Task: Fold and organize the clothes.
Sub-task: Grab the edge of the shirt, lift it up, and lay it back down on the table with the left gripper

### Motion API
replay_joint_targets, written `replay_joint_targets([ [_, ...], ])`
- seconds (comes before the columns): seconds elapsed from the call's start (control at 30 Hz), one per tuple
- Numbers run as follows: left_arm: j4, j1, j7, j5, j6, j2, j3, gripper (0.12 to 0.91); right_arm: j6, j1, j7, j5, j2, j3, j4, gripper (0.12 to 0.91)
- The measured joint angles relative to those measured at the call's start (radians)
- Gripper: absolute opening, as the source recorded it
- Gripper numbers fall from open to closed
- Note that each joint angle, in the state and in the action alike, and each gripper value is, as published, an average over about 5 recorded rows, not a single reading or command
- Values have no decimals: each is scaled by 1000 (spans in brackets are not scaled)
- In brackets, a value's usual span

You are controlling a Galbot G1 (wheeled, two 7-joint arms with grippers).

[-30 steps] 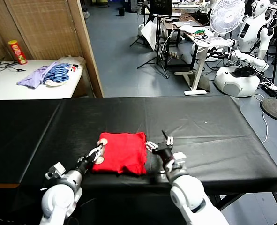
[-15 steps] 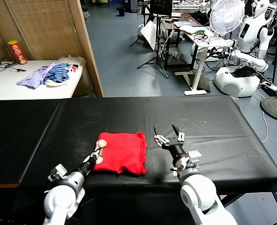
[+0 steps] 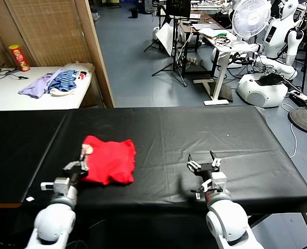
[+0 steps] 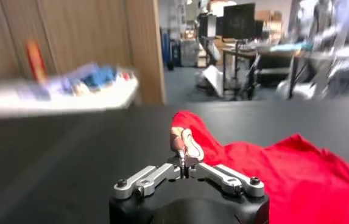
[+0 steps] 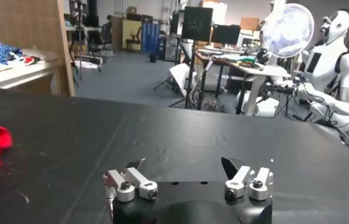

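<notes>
Dragging folded bright red cotton T-shirt (image 3: 109,161) leftward across black table (image 3: 236,135), left hand (image 3: 81,162) clamped on hem; right hand (image 3: 204,165) apart, withdrawn.

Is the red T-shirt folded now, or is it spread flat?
Folded. The red T-shirt lies as a compact bundle on the black table, no sleeves spread out. The left claw is shut on its edge.

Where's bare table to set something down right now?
Free: the black table between the red T-shirt and the open right hand, the whole far strip, and the far right side. Crowded: the near left, where the left hand is shut on the shirt's edge.
</notes>
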Motion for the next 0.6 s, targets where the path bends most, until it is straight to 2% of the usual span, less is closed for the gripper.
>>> replay_joint_targets([
  [0.13,-20,10,-2,145,-3,104,-45,146,-1,-2,-1,-2,1,-1,-5,798],
  [0.27,-69,22,-5,194,29,189,-64,146,-1,-3,-2,-3,6,-7,-13,798],
  [0.37,-115,31,-1,153,47,206,-39,146,-2,-7,-5,-4,8,-12,-14,798],
  [0.43,-134,35,7,100,44,195,3,146,0,-11,-9,-5,8,-10,-14,798],
  [0.6,-114,23,3,-22,13,130,174,146,30,-26,-43,14,1,8,-14,798],
])
